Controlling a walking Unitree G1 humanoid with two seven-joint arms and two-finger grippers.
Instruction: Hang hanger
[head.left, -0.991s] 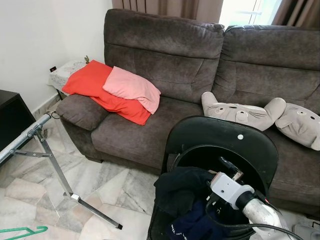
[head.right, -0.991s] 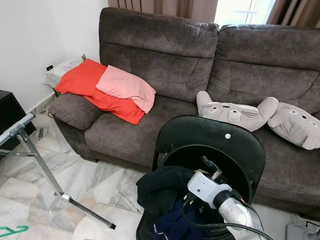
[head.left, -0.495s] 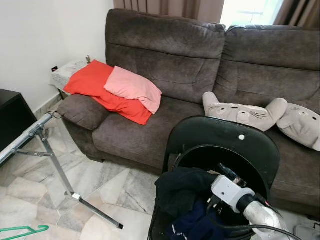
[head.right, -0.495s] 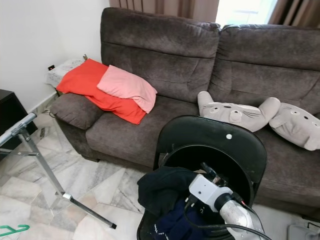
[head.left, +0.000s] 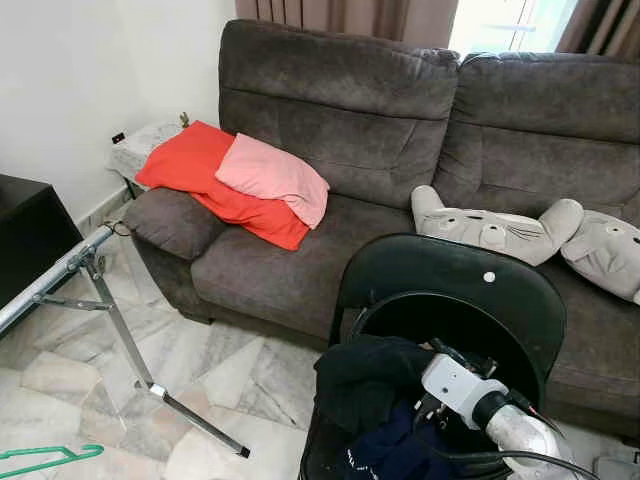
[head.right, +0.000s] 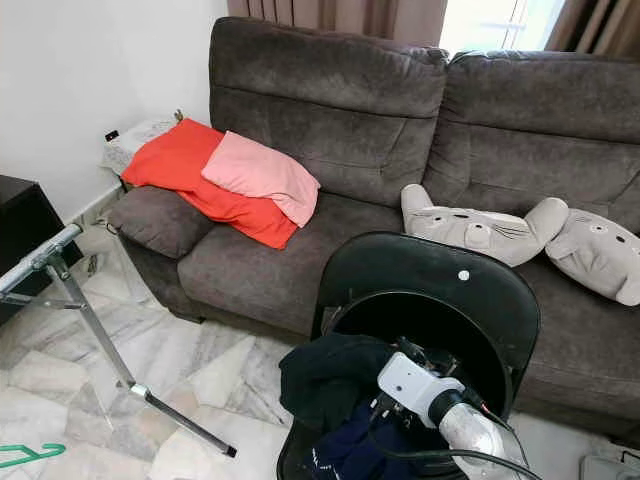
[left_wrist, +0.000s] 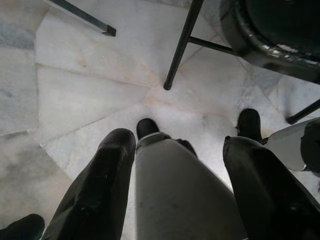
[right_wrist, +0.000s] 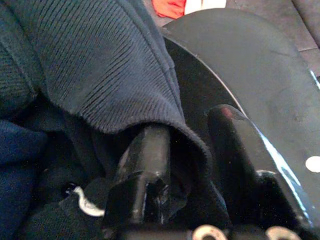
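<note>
Reaching down into the black laundry basket (head.left: 520, 300), my right hand (right_wrist: 192, 165) has its two fingers spread apart with a fold of the dark knitted garment (right_wrist: 95, 65) draped between them; one finger (right_wrist: 145, 170) lies under the cloth and the other rests against the basket's inner wall. From my head I see the white wrist (head.left: 455, 380) of that arm just past the black clothing (head.left: 370, 375) that spills over the basket's near rim, with navy cloth (head.left: 385, 455) below it. Compared with a second ago, that wrist sits at nearly the same place over the basket, while the whole scene has slid a little, since my head has turned.

The green hanger (head.left: 50, 458) is above the marble floor (head.left: 200, 350) at my far left, well apart from the basket and from both hands. Near it stands the metal drying rack (head.left: 100, 310), its leg angled across the tiles.

My left hand (left_wrist: 175, 170) hangs idle, fingers spread, pointing down at the floor beside the basket's stand.

Behind the basket is the grey sofa (head.left: 330, 120), with a red cushion (head.left: 190, 170) and a pink cushion (head.left: 270, 175) at its left end and two grey plush pillows (head.left: 490, 225) at the right.
</note>
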